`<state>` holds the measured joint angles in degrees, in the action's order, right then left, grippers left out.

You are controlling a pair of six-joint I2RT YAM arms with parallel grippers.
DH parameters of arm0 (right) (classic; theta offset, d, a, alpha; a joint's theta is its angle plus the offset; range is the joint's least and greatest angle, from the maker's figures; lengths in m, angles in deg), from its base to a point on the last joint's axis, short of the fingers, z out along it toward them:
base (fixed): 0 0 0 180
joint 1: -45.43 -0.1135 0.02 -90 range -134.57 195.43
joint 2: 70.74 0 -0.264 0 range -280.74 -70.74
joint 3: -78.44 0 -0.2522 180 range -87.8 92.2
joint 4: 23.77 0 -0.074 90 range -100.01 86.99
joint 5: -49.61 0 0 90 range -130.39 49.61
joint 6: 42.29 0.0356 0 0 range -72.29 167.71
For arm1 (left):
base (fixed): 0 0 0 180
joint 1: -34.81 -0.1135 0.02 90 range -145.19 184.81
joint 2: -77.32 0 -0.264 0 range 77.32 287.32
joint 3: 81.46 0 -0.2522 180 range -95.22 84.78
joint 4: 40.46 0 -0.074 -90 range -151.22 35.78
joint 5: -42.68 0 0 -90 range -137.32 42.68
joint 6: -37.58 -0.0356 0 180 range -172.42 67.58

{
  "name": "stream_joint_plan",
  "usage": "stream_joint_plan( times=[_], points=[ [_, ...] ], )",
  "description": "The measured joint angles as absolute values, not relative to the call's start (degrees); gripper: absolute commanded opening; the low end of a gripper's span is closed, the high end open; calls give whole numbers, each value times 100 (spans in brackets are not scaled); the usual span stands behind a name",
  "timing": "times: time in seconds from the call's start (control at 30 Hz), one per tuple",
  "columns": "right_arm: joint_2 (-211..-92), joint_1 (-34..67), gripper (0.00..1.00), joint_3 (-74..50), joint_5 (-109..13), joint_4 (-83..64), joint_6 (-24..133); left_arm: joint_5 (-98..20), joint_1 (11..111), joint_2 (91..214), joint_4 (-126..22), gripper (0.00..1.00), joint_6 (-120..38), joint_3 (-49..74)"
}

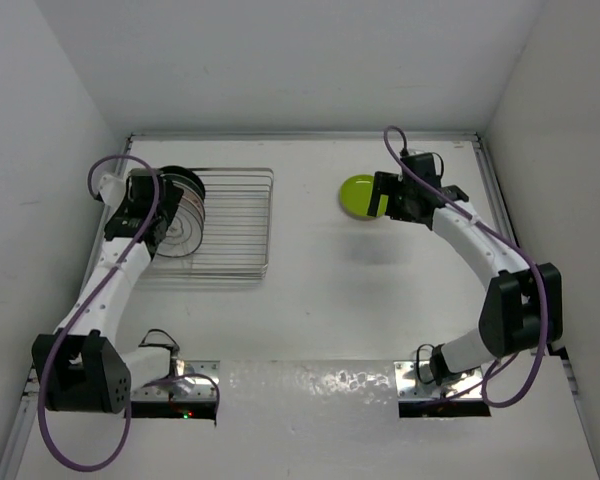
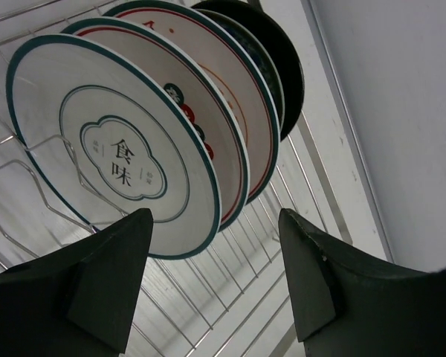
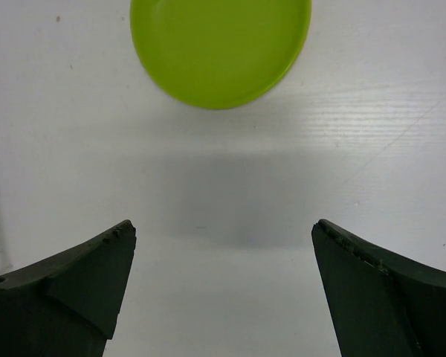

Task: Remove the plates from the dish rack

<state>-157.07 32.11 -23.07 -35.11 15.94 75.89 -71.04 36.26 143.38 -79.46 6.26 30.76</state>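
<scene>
The silver wire dish rack (image 1: 235, 225) lies at the left of the table, and its bars show in the left wrist view (image 2: 234, 286). Several plates (image 1: 182, 215) stand upright at its left end. The front one is white with a teal rim and a printed emblem (image 2: 111, 149). Behind it is a red-ringed one (image 2: 234, 126), and a black one (image 2: 282, 63) is at the back. My left gripper (image 1: 152, 222) is open and empty just in front of the front plate (image 2: 215, 223). A lime green plate (image 1: 357, 195) lies flat on the table (image 3: 219, 48). My right gripper (image 1: 380, 196) is open and empty above the table just short of it (image 3: 223, 230).
White walls close in the table on the left, back and right. The right part of the rack (image 1: 250, 215) holds no plates. Bare white tabletop (image 3: 230, 186) lies under the right gripper.
</scene>
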Motion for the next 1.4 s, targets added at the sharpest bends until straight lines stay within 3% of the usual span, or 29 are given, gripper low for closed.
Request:
stream_joint_plan(
  times=[0.27, 0.7, 1.17, 1.4],
  points=[
    [-15624, 3213, 99, -2761, -3832, 1483, 7576, -7063, 3420, 14522, -8000, 55, 851, 3074],
    [-15624, 3213, 99, -2930, -4110, 1170, 7585, -6947, 3274, 15125, -7854, 53, 849, 3043],
    [-15549, 3213, 99, -2945, -4215, 1107, 7600, -6862, 3254, 15003, -7804, 0, 908, 2982],
    [-15420, 3213, 99, -2945, -4215, 1105, 7618, -6907, 3243, 14437, -8352, 0, 912, 3017]
  ],
)
